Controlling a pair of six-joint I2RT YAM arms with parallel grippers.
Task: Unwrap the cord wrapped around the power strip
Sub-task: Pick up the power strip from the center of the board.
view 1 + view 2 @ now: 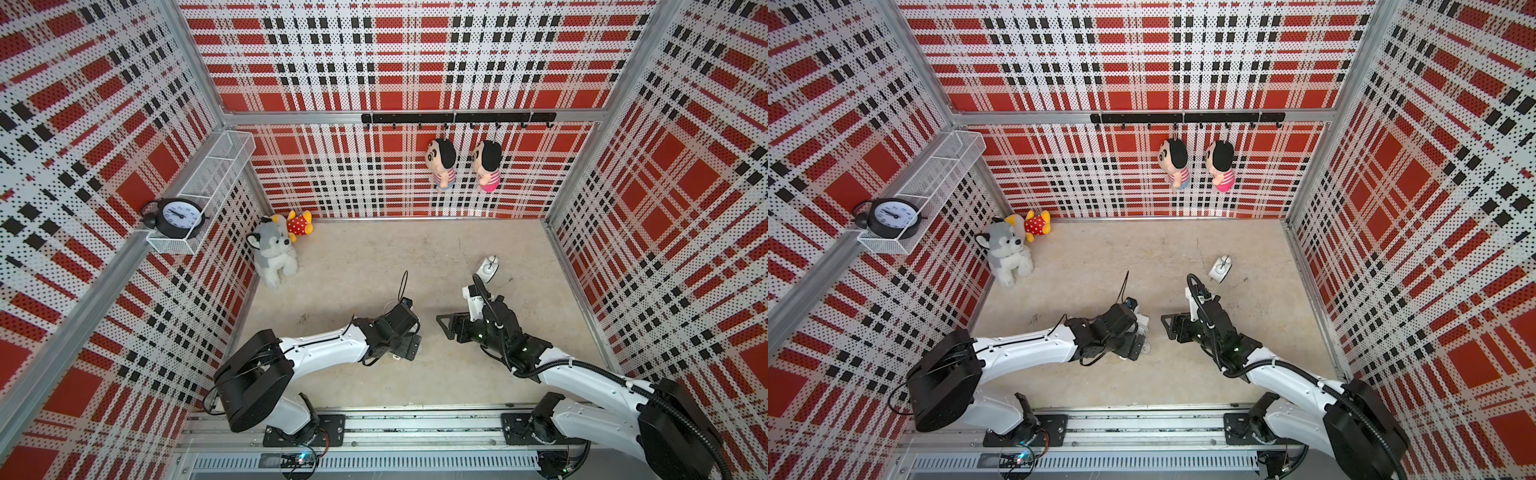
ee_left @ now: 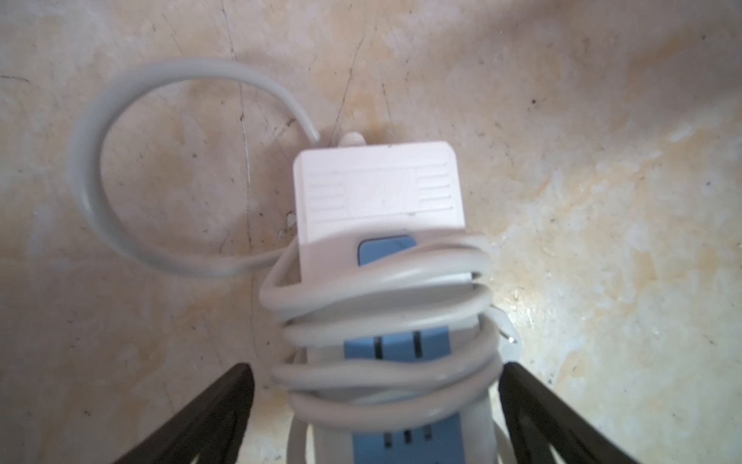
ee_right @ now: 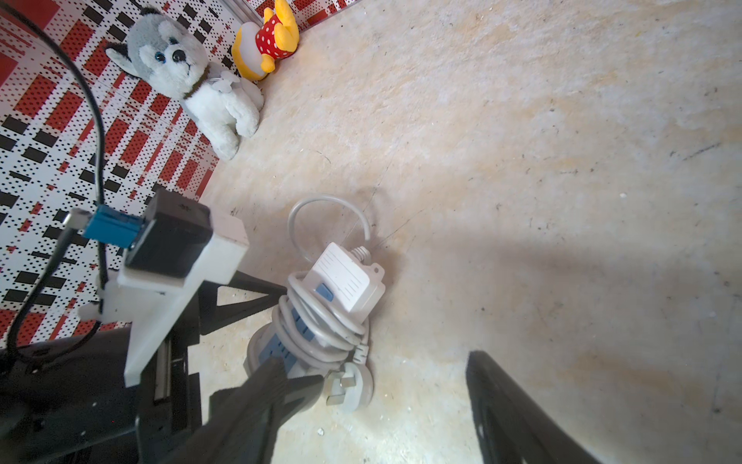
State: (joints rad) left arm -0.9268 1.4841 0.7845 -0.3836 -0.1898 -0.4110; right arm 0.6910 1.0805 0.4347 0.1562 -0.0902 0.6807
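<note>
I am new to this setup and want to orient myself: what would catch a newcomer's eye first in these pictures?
Red, black and white plaid walls enclose the cell. Near the front of the table, the power strip lies wound in its white cord, between the open fingers of the left gripper. A husky plush sits in the far left corner and two dolls hang on the back wall.

Husky plush [image 1: 272, 253] beside yellow plush [image 1: 300, 223]; alarm clock [image 1: 176, 216] in mesh basket [image 1: 226, 164].
</note>
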